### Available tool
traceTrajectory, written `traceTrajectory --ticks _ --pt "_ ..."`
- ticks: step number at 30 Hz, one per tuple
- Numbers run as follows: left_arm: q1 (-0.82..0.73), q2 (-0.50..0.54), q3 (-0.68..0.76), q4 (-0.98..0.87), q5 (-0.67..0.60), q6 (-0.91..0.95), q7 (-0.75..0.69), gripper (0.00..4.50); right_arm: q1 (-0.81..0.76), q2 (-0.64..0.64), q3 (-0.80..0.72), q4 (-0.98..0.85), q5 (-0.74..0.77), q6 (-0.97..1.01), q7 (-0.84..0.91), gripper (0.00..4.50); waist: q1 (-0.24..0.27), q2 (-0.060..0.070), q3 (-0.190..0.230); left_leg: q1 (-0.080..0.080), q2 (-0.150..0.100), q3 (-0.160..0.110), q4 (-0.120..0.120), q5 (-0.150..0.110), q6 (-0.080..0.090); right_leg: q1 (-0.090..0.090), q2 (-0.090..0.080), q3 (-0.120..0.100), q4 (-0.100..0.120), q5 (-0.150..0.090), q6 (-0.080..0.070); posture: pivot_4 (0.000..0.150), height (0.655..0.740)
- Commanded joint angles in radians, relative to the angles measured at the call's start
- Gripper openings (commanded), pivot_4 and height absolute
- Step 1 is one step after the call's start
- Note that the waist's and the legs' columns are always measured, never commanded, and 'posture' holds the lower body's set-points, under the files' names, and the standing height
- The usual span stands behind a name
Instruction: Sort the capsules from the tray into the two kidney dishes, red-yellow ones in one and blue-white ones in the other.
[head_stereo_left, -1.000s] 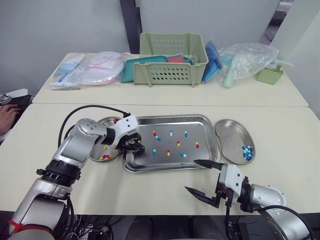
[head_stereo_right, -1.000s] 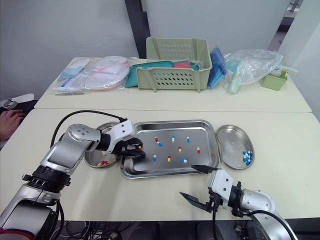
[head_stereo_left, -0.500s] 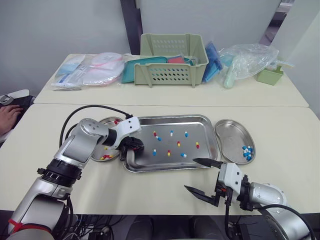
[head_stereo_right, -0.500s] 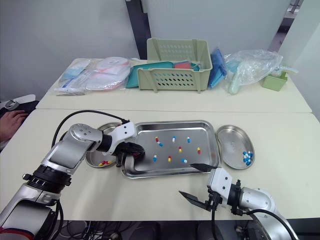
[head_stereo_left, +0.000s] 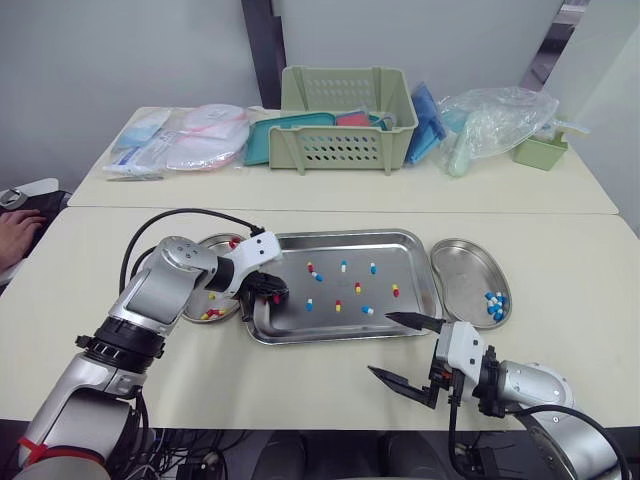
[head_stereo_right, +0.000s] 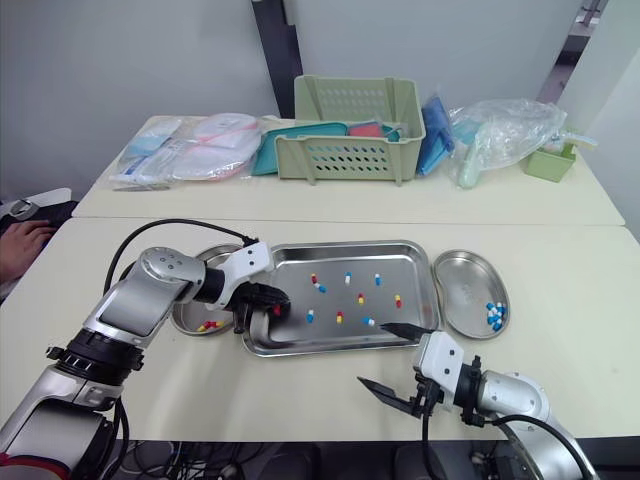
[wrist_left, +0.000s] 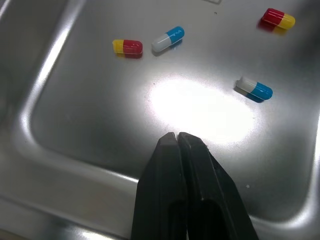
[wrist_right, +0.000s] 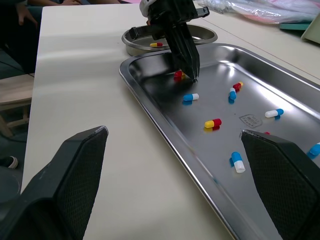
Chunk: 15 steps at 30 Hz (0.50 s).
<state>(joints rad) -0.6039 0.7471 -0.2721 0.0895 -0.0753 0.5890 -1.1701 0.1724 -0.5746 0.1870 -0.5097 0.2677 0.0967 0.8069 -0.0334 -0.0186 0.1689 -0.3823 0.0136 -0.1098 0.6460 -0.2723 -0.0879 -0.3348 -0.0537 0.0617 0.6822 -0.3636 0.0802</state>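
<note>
Mid-sort at the capsule station: my left end effector (wrist_left: 176, 136) sits low over the near left corner of the steel tray (head_stereo_left: 345, 236). Its fingers are clenched together with nothing visible between them. A red-yellow capsule (wrist_left: 127, 46) and a blue-white capsule (wrist_left: 168, 39) lie just beyond the tips. The right end effector (head_stereo_left: 380, 344) hangs released, jaws wide, over the bare desk (head_stereo_left: 590, 330) in front of the tray's near right corner. Some ten capsules lie scattered across the tray floor. The left kidney dish (head_stereo_left: 205, 241) holds a few red-yellow ones, the right kidney dish (head_stereo_left: 462, 270) a small cluster of blue-white. I judge the job roughly half done, with nothing in hand: next I must part the left fingers and straddle one red-yellow capsule cleanly on slick, glaring metal. Behind, a second desk carries a green basket (head_stereo_left: 345, 115) and bagged supplies (head_stereo_left: 190, 140) against a grey wall (head_stereo_left: 120, 50). A person's hand (head_stereo_left: 12, 232) rests at the left edge.
</note>
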Motion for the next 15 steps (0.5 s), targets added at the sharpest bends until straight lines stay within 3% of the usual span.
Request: traceTrajectory --ticks 1,8,15 --pt "-0.037 0.033 0.059 -0.051 -0.036 -0.034 -0.027 0.43 -0.012 0.002 -0.013 -0.034 0.022 -0.002 0.002 4.50 0.000 0.000 0.000 0.000 0.000 0.000 0.000 0.000 0.000 0.000 0.000 0.000 0.000 0.000 0.000 0.150 0.7400" --pt "-0.042 0.105 0.086 0.030 -0.052 -0.360 -0.170 2.44 -0.016 0.002 -0.009 -0.033 0.024 0.001 0.005 4.50 -0.001 -0.001 0.001 0.000 0.000 0.000 0.000 0.000 0.000 0.000 0.000 0.000 0.000 0.000 0.000 0.150 0.7400" --pt "-0.141 0.116 -0.013 0.285 0.090 -0.831 -0.286 2.44 -0.004 -0.002 -0.008 -0.044 0.024 0.003 0.006 4.50 0.003 -0.001 0.001 0.000 0.000 0.001 0.000 0.000 0.000 0.000 0.000 0.000 0.000 0.000 0.000 0.150 0.7400"
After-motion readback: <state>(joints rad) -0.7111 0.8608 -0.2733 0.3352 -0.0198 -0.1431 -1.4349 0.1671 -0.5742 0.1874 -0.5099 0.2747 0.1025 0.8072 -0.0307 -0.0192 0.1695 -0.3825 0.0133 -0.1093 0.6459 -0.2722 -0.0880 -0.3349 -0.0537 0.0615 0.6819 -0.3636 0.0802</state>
